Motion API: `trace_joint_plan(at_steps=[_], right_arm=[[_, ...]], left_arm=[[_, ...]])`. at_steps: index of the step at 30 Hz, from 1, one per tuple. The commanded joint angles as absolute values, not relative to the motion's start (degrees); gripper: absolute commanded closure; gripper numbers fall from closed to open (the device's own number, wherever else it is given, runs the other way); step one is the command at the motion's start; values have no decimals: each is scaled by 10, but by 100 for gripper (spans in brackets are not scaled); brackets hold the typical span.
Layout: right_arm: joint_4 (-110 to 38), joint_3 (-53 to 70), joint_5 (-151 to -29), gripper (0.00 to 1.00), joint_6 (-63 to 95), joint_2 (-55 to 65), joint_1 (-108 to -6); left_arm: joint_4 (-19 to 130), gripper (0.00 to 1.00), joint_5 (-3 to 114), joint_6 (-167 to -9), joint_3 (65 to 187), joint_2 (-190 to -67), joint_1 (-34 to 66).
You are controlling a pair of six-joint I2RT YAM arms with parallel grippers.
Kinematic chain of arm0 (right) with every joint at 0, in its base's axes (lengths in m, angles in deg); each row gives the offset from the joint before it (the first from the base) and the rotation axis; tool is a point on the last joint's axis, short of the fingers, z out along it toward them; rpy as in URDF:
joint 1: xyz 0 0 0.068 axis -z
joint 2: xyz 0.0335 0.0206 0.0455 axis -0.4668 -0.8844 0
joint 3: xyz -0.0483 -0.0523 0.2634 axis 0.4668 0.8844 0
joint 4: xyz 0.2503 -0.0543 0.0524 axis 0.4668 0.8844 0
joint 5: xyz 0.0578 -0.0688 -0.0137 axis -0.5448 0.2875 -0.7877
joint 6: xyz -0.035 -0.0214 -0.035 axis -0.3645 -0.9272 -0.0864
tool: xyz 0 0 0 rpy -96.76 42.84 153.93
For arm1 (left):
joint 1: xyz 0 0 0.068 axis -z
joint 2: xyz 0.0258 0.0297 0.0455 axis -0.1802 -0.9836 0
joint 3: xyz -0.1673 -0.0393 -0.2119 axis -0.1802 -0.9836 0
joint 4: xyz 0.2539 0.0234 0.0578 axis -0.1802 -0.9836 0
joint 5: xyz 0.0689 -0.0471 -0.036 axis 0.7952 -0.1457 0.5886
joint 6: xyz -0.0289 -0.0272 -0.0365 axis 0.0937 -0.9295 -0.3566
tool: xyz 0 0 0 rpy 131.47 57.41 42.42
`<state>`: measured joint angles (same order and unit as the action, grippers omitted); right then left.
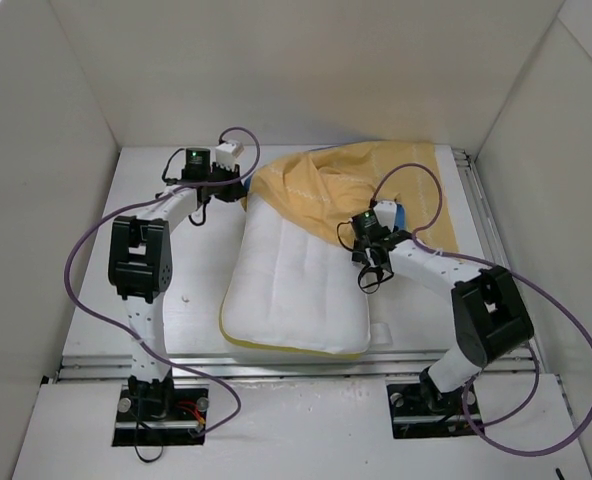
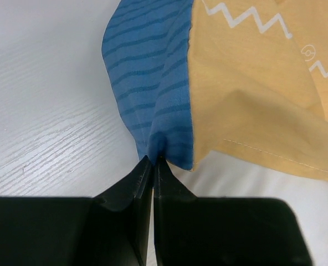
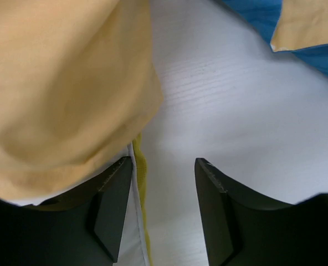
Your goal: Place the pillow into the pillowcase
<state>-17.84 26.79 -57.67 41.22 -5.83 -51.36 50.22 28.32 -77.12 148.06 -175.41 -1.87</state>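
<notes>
Left pincer [image 2: 153, 162]: clamped shut on the blue edge of the pillowcase [image 2: 252, 83].
Right pincer [image 3: 164, 185]: jaws apart, gripping nothing, at the yellow-piped edge of the pillow [image 1: 291, 290].
Pillow: flat on the counter [image 1: 191, 310], far end covered by the yellow-side-up pillowcase.

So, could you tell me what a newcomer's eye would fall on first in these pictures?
First, the big white pillow lying in the middle of the table, its far end covered by the crumpled yellow-orange pillowcase. Next, the left end effector at the far left, shut on the pillowcase's blue striped edge, and the right end effector, open above the pillow's yellow-piped edge.
</notes>
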Motion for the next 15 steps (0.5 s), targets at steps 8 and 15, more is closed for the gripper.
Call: trace_joint_plan(at_steps=[8, 15], right_arm=[[-167, 335, -567, 38, 402, 131, -495], [-167, 315, -576, 45, 368, 18, -479]], left_arm=[[500, 100, 276, -771, 1534, -1743, -26], [495, 100, 282, -768, 1529, -1740, -26]])
